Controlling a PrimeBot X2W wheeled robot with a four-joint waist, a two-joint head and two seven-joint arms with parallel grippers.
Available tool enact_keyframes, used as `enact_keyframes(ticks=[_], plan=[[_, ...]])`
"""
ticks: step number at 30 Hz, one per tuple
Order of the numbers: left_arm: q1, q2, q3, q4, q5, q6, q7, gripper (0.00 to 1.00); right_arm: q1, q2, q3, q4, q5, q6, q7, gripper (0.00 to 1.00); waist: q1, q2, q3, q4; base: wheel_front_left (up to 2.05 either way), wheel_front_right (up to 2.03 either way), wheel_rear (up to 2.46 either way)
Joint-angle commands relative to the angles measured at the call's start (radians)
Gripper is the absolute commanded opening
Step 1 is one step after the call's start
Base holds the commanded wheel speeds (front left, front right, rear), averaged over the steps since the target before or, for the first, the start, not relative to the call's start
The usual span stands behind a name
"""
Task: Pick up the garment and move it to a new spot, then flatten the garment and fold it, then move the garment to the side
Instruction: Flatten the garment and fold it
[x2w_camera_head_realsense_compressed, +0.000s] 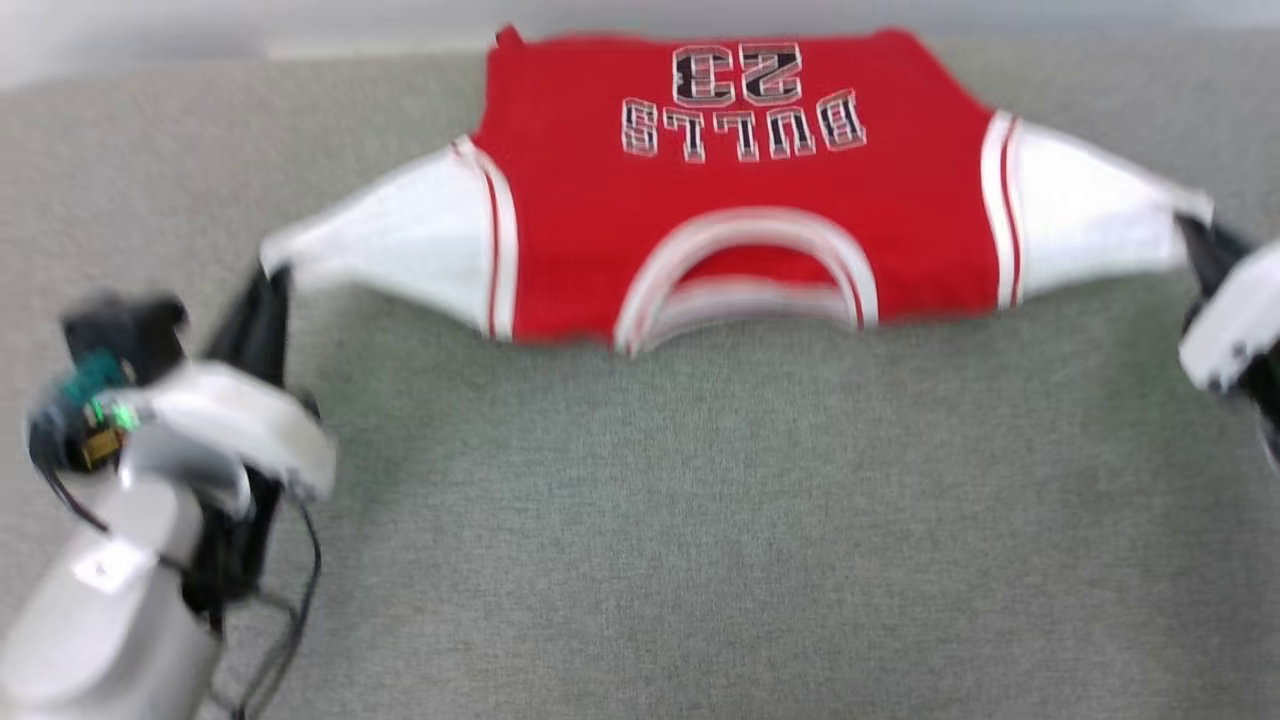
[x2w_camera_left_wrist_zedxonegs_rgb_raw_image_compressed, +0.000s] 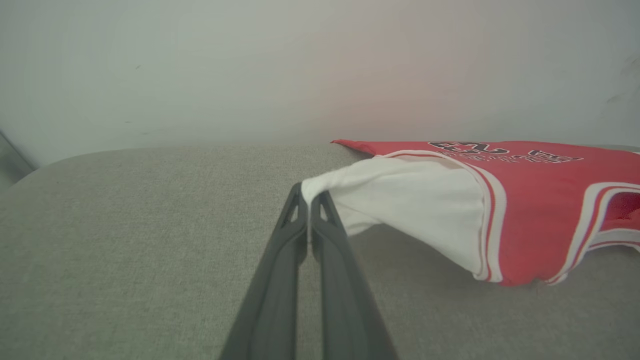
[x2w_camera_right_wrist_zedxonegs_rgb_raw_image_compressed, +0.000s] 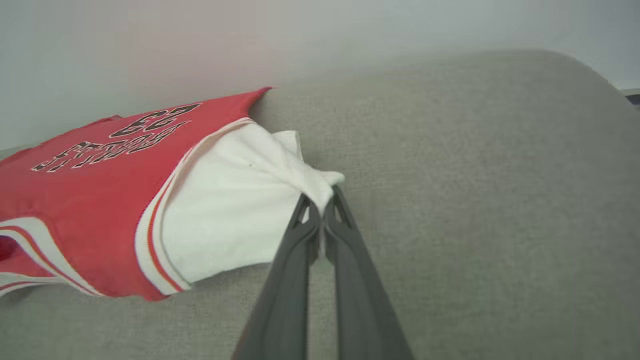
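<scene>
while each pincer grips a white sleeve tip, the garment (x2w_camera_head_realsense_compressed: 740, 230) lies stretched across the far side of the grey worktop (x2w_camera_head_realsense_compressed: 700, 520), sleeves lifted. left pincer (x2w_camera_left_wrist_zedxonegs_rgb_raw_image_compressed: 310, 193) and right pincer (x2w_camera_right_wrist_zedxonegs_rgb_raw_image_compressed: 321, 197) both clamped on cloth. likely flattening step; next calls for lowering evenly, keeping tension.

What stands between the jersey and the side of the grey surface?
Nothing visible does. The left gripper and right gripper each pinch one end of the garment, held over the grey surface.
</scene>
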Motion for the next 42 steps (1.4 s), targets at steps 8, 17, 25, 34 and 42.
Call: enact_keyframes(ticks=[8,17,25,34,42], plan=[[0.219,0.075,-0.021,-0.062,-0.018,0.044,0.062,0.00,0.216,-0.013,-0.068,-0.085,0.035,-0.001,0.108,0.00,0.0002,0.0000,-0.144,0.005,0.00,0.00,0.00],[0.423,0.146,-0.047,-0.149,-0.053,0.068,0.137,0.00,0.440,0.012,-0.144,-0.246,0.032,-0.001,0.263,0.00,0.0002,0.0000,-0.239,0.009,0.00,0.00,0.00],[0.578,0.182,-0.064,-0.230,-0.093,0.095,0.190,0.00,0.655,0.069,-0.242,-0.424,0.033,-0.001,0.440,0.00,0.0002,0.0000,-0.286,0.012,0.00,0.00,0.00],[0.646,0.179,-0.071,-0.282,-0.132,0.087,0.201,0.00,0.743,0.133,-0.283,-0.540,0.016,-0.001,0.500,0.00,0.0002,0.0000,-0.286,0.007,0.00,0.00,0.00],[0.607,0.165,-0.109,-0.387,-0.123,0.061,0.229,0.00,0.700,0.086,-0.230,-0.620,0.024,-0.001,0.510,1.00,0.0002,0.0000,-0.230,0.030,0.00,0.00,0.00]])
